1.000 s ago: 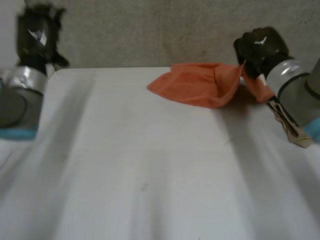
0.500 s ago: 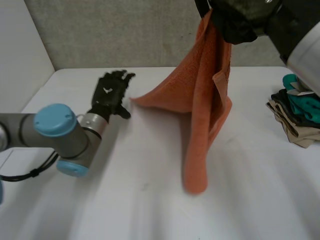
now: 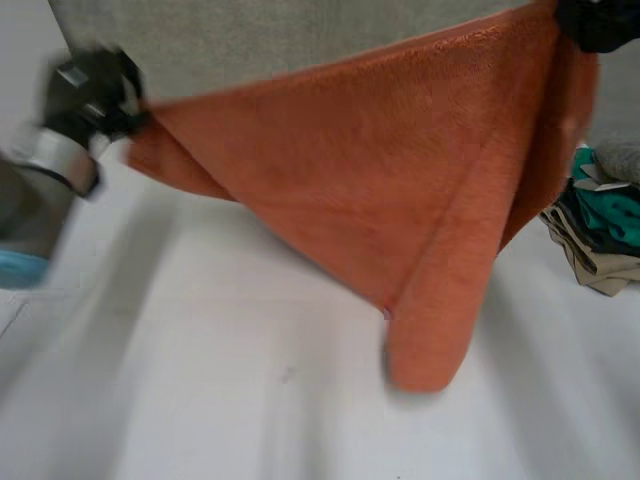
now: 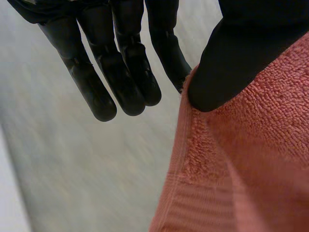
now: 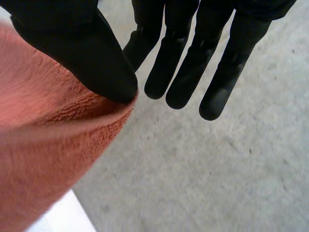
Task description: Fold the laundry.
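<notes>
Towel (image 3: 380,190), orange terry, hangs spread in the air between both hands, above the white table (image 3: 200,400). Left hand (image 3: 88,88) has one top corner, out at the left. The right hand (image 3: 600,20) has the other top corner, higher up. Top edge runs taut and slanted between them. Lower part sags to a point with one flap doubled over itself; tip is low near the table, can't tell if it touches.

Left wrist view: thumb pressed onto the towel's hem at the corner, pinching it against the nearest finger, while the remaining fingers (image 4: 120,77) are straight and off the cloth. Right wrist view: same grip, thumb clamped on the cloth edge against the nearest finger, other fingers (image 5: 186,72) straight and free.

Pile of other clothes (image 3: 600,235), tan and teal, sits at the table's right side near the hanging towel; touching or not, can't tell.

Why held so: likely lifted by two corners so its own weight pulls it flat and shows the shape before laying down. Step judged: spreading, no fold made yet. Next calls for lowering evenly so the doubled flap opens. Risk: thin pinch grips may slip on thick terry.
</notes>
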Controlling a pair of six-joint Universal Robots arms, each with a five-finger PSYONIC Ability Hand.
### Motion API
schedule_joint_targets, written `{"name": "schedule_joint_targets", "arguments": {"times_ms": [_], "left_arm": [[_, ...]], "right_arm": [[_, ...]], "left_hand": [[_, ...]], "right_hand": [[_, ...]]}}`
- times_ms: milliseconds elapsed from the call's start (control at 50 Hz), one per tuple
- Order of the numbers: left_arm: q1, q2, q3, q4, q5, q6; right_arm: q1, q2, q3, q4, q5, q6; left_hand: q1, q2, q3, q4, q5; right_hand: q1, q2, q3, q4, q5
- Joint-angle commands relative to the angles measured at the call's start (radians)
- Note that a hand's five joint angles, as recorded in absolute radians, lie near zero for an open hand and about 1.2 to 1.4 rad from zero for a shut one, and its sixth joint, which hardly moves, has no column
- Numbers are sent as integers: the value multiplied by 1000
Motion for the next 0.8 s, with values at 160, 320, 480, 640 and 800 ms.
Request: {"name": "schedule_joint_targets", "arguments": {"times_ms": [160, 320, 480, 640, 800], "left_arm": [[133, 385, -94, -205, 194, 264], [60, 62, -18, -268, -25, 506], [-3, -273, 214, -270, -165, 674], [-54, -436, 527, -152, -116, 685], [-22, -390, 688, 411, -196, 455]], "right_arm": [[-93, 98, -107, 468, -74, -104], [-11, 363, -118, 563, 77, -230], [78, 651, -240, 373, 218, -218], [124, 827, -438, 20, 332, -104], [113, 801, -517, -561, 433, -9]], "left_hand": [[240, 201, 207, 197, 252], [240, 201, 207, 197, 252], [240, 201, 207, 197, 252], [240, 201, 207, 197, 252], [240, 201, 207, 197, 252]], "right_hand": [[264, 222, 211, 198, 193], [264, 222, 211, 198, 193], [264, 222, 211, 198, 193], [264, 222, 211, 198, 193], [264, 222, 211, 198, 193]]}}
